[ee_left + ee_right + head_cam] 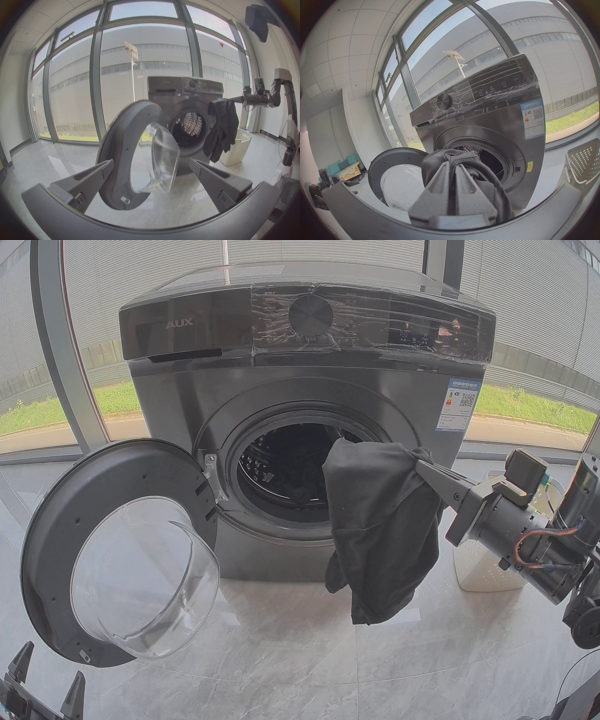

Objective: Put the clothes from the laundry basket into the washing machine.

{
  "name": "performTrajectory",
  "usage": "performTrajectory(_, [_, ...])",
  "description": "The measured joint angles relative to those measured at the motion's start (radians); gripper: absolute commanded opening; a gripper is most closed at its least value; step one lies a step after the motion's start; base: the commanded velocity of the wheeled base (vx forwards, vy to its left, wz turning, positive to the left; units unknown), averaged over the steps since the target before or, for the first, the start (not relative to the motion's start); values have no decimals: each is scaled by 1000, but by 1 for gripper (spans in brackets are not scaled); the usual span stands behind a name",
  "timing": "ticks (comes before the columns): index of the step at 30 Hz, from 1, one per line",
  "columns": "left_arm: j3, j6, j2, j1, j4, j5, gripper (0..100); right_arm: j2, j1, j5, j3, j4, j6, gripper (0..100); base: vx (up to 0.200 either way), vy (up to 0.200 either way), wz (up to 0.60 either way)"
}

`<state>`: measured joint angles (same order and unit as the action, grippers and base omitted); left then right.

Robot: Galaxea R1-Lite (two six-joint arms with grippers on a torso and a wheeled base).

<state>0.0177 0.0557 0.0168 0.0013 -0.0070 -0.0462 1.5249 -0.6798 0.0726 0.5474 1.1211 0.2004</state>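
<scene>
A dark grey garment [381,521] hangs from my right gripper [420,466], which is shut on its top edge just right of the washing machine's round opening [290,468]. The cloth drapes down toward the floor, covering the opening's right rim. In the right wrist view the fingers [442,184] pinch the bunched garment [462,162] in front of the drum. The machine's door [119,552] is swung wide open to the left. My left gripper [150,168] is open and low at the left, facing the door [134,153]. The white laundry basket [484,565] stands behind my right arm.
The grey washing machine [187,390] stands against tall windows. Pale tiled floor [300,665] lies open in front of it. The open door takes up the space at front left. The basket [236,148] sits on the floor to the machine's right.
</scene>
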Motion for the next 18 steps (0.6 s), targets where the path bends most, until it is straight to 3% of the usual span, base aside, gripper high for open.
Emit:
performTrajectory(6, [47,-10,0,1,-73,-4,100,51,-18,8,15,36,-4,0,0,0,0])
performTrajectory(8, [107,-9,11,1,-64,-27,100,62,-25,8,24,39,-4,0,0,0,0])
performTrajectory(10, [179,-8,33,1,-51,-71,100,71,-33,7,36,42,-3,0,0,0,0])
performTrajectory(15, [316,-11,176,3,-31,-256,100,102,-54,5,79,49,-1,0,0,0,0])
performTrajectory(18, [347,-12,296,-6,-58,-321,100,126,-62,5,109,58,0,0,0,0,0])
